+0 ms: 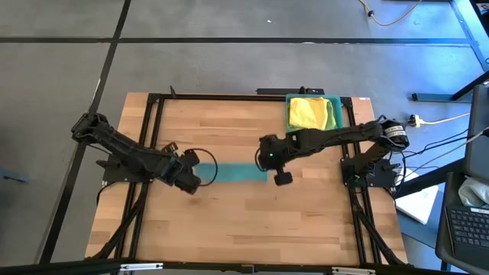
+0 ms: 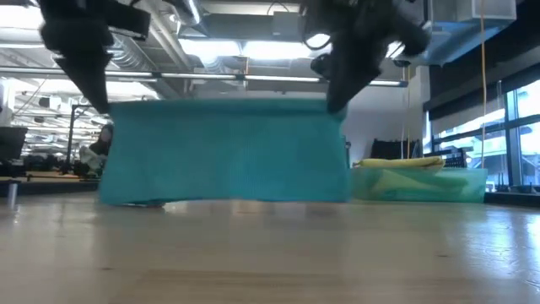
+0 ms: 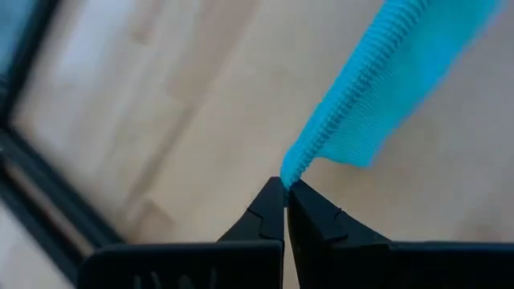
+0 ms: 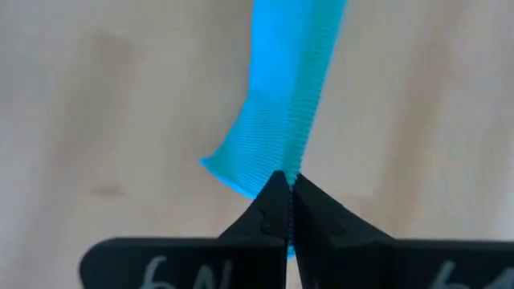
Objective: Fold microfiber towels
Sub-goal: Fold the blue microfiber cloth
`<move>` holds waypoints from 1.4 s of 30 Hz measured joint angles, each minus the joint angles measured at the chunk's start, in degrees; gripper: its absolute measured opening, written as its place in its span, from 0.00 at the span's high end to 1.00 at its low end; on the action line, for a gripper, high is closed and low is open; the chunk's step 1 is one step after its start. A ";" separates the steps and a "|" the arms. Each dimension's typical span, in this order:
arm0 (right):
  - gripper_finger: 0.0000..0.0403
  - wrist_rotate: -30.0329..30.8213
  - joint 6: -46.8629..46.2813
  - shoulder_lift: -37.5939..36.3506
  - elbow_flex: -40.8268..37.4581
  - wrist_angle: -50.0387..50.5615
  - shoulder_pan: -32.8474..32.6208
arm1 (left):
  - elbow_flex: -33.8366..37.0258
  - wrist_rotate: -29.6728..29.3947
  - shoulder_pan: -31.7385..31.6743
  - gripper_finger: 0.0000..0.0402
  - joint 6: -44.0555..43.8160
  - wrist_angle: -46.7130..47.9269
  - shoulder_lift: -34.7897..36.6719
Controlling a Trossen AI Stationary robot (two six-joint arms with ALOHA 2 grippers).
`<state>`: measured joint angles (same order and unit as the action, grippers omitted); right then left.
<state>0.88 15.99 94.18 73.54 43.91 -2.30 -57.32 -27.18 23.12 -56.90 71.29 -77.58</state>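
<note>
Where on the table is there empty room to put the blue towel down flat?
The widest bare wood is the near part of the table, below the two arms. A smaller bare patch lies at the far edge, left of the tray holding yellow towels. The middle is crowded: the left tool and right tool hold the teal towel stretched between them.

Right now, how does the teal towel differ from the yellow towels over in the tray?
The teal towel hangs lifted, stretched between the left pincer and right pincer, each shut on a top corner; the yellow towels lie untouched in the tray. The teal towel is held open in the air; the yellow towels sit heaped. Both are soft cloths.
</note>
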 joint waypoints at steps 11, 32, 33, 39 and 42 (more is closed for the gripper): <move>0.98 12.30 -2.40 3.64 -0.07 -2.72 3.23 | 0.07 1.70 -8.26 1.00 9.23 0.25 0.00; 0.98 -5.78 -14.05 4.06 -10.14 -6.81 -11.27 | 0.20 6.98 14.27 1.00 -11.91 -5.43 -0.26; 0.98 -0.91 -13.90 4.09 -10.17 -3.60 -11.48 | 0.33 6.99 14.17 1.00 -12.13 -2.99 -0.27; 0.98 24.44 -6.86 3.51 -6.40 2.48 -9.04 | 0.22 3.16 9.73 1.00 -11.67 8.72 0.52; 0.98 22.21 -7.10 2.81 -2.78 1.59 -6.62 | 0.17 1.57 7.07 1.00 -10.60 8.65 2.66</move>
<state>23.09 8.89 96.99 70.76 45.50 -8.91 -57.15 -25.62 30.19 -67.50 79.94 -74.92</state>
